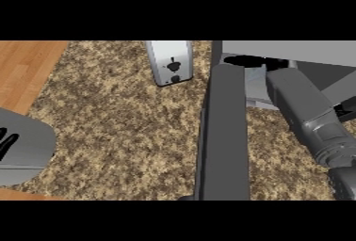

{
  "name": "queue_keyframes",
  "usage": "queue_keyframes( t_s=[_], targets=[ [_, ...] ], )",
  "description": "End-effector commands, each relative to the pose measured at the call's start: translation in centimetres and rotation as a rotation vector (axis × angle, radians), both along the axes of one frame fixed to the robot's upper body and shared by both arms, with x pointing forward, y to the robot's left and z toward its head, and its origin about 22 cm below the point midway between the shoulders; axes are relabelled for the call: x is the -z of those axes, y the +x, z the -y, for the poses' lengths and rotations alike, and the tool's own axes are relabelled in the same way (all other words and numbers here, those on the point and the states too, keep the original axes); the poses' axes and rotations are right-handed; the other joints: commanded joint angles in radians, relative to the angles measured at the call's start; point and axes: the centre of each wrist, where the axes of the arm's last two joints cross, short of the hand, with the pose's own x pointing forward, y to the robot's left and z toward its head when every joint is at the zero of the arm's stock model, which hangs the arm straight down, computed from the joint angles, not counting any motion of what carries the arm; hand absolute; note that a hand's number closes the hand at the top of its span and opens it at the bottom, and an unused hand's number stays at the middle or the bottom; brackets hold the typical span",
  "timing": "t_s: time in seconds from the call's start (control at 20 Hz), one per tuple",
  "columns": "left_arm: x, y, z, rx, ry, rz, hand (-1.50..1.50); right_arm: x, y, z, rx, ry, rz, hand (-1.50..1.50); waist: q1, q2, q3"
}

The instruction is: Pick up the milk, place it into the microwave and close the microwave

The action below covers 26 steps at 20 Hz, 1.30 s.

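- Milk: no carton can be positively identified. A pale grey boxy shape (pixel 256 89) sits at the mouth of the microwave, where the right forearm ends. I judge this to be the milk, held at the threshold, but its form is too obscured to confirm.
- Right hand: partly visible at the end of the grey right forearm (pixel 300 101), which reaches up into the opening. Whether the fingers are curled or straight, and what they hold, cannot be told.
- Grey box-shaped microwave (pixel 292 49): its dark cavity lies directly ahead of the right hand. The arm's line suggests the placing step is in hand.
- Dark grey microwave door (pixel 224 136): swung fully out, seen edge-on just to the left of the right forearm. It is open to admit the arm; closing is not yet done, and the arm must clear first.
- Speckled brown stone counter (pixel 118 122): carries the appliances.
- Silver upright toaster (pixel 170 62): beyond the door, well apart from both hands, and not involved.
- Left hand (pixel 7 140): at the view's left edge, black fingers straight and spread, holding nothing, resting far from the microwave.
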Motion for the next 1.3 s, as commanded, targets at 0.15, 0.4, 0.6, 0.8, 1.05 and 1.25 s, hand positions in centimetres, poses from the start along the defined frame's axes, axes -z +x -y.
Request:
queue_keyframes(
  t_s=[0.15, 0.4, 0.6, 0.8, 1.05, 1.25],
  targets=[
    [1.1, -0.3, 1.9, 0.037, 0.0, 0.01, -1.5, 1.6, -0.9, 2.4, -0.025, 0.048, -0.005, -1.5, -0.036, -0.024, -0.002],
    [2.7, -0.8, 3.3, 0.139, -0.041, -0.002, -1.5, 3.6, -2.0, 3.9, -0.143, 0.145, -0.042, -1.5, -0.07, -0.042, -0.002],
    [4.1, 0.0, 4.6, 0.235, -0.011, -0.039, -1.5, 6.0, -3.0, 2.5, -0.268, 0.274, -0.052, -1.5, -0.086, -0.045, -0.003],
    [6.0, 0.4, 5.4, 0.33, 0.025, -0.122, -1.5, 8.2, -4.2, 2.2, -0.349, 0.416, -0.063, -1.5, -0.115, -0.057, -0.004],
    [6.6, 2.2, 6.6, 0.364, 0.064, -0.073, -1.5, 12.6, -7.0, 0.3, -0.406, 0.531, -0.081, -1.5, -0.128, -0.065, -0.005],
    [6.6, 1.5, 8.4, 0.336, 0.095, -0.101, -1.5, 15.4, -9.6, 0.9, -0.436, 0.565, -0.115, -1.5, -0.155, -0.079, -0.006]
  ],
)
